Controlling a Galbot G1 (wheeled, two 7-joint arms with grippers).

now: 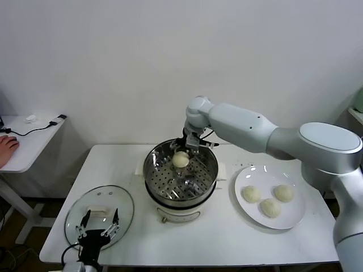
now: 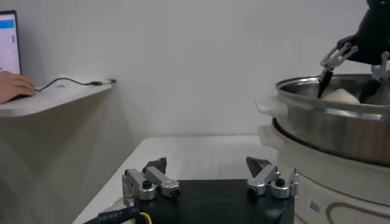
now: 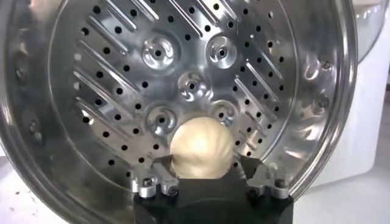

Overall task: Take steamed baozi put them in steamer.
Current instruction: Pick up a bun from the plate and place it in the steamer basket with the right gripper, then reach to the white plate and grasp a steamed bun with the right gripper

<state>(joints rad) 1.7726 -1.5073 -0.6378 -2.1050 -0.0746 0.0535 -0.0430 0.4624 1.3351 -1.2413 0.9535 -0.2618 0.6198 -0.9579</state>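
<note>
So the right gripper [image 1: 190,148] is down over the far rim of the steamer [image 1: 208,180], with one baozi [image 1: 180,160] sitting between its fingers on the perforated floor. From the right wrist view the fingers look spread to either side of the bun rather than squeezing it, though the bun hides the tips so I can't swear there's a gap. Looks like the drop-off is basically done for this one. The other three baozi [image 1: 270,208] wait on the white plate [image 1: 247,215] on the counter [image 1: 130,164], off to the robot's right of the steamer. The left gripper [image 1: 97,226] is parked open over the glass lid [image 1: 116,195], doing nothing. Handling-wise I'd guess these buns are light and squishy with a slightly tacky skin, so they'll dent if pinched hard. Best bet is a gentle grab across the widest part of the dome, low on the sides.
</note>
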